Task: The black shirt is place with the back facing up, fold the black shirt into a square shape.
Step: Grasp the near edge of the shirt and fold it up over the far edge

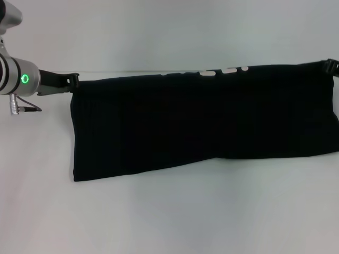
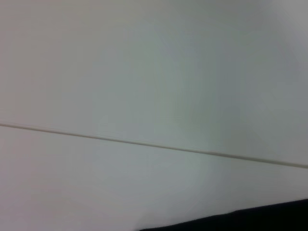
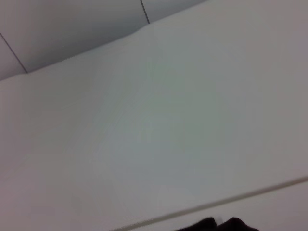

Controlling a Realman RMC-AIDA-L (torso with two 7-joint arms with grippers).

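While the black shirt (image 1: 204, 124) hangs as a wide folded band across the frame's middle, lower edge on the white surface (image 1: 169, 217), the left pincer (image 1: 73, 80) is clamped on its upper-left corner and the right pincer (image 1: 329, 65) on its upper-right corner.

One black shirt (image 1: 201, 121), two tools, left tool (image 1: 74, 80), right tool (image 1: 331, 65), one white table (image 1: 169, 217)
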